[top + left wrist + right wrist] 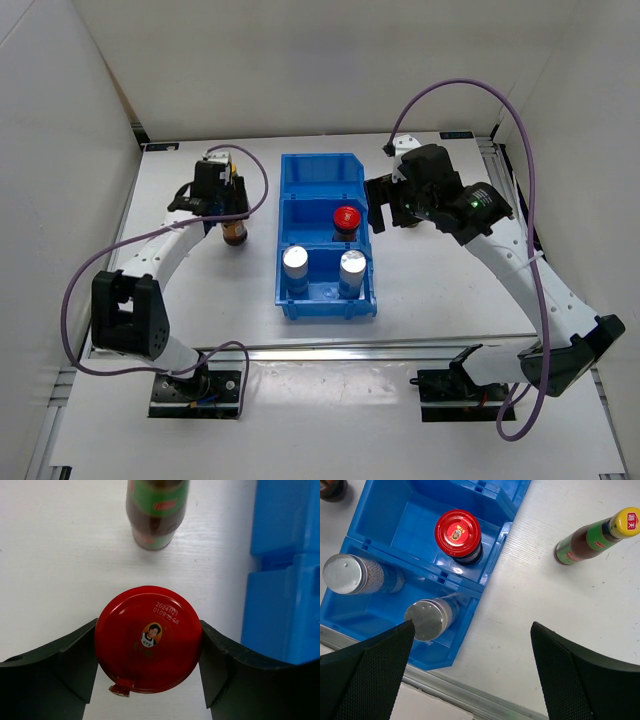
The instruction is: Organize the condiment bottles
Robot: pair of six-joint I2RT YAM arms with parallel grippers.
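Noted two shakers (pixel 297 262) upright in blue bin's (pixel 330 308) near compartment, by near bench edge. Saw red-lidded jar (pixel 345 218) one compartment back. Found left jaws clenched on second jar (pixel 148 639), axis vertical, left of bin; judged left arm nearer, bin rightward. Found right jaws released, hovering right of bin; spotted slim bottle (pixel 585 539) upright there.

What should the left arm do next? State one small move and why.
Probably lift the red-lidded jar straight up: the left gripper presses both sides of its lid, and the matching jar stands in the middle compartment of the blue bin.
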